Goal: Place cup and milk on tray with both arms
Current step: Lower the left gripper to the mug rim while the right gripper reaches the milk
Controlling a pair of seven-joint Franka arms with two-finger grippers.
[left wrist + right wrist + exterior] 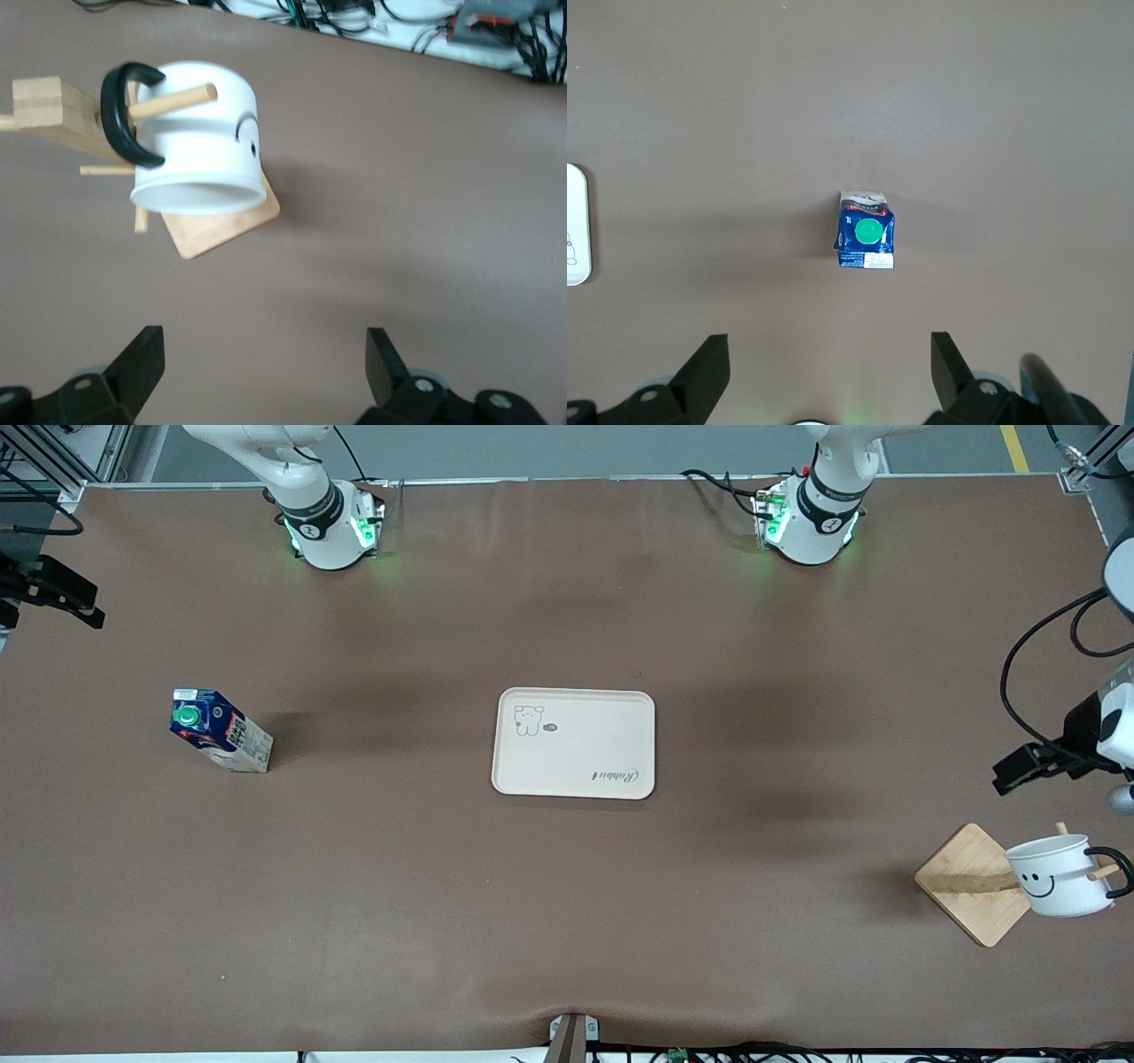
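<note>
On a wide brown table seen from above, three groups of things sit well apart. Toward the right arm's end, at about nine o'clock from the tray, the milk stands upright and alone, its green cap on top. The right gripper hangs high over it with its fingers spread wide and nothing between them; in the right wrist view the carton shows straight down below the gap, with bare table all around it.

At the centre lies the tray, flat and empty, its bear drawing toward the right arm's end.

Toward the left arm's end, at about four o'clock from the tray and nearer the front camera, a wooden rack stands on a diamond-shaped base. The cup hangs on the rack, tilted mouth-up, with one of the rack's pegs passing through its black handle; its smiley face points toward the front camera. The left gripper is over the table just beside the rack, at about twelve o'clock from the cup in the front view, with its fingers wide apart and holding nothing.
</note>
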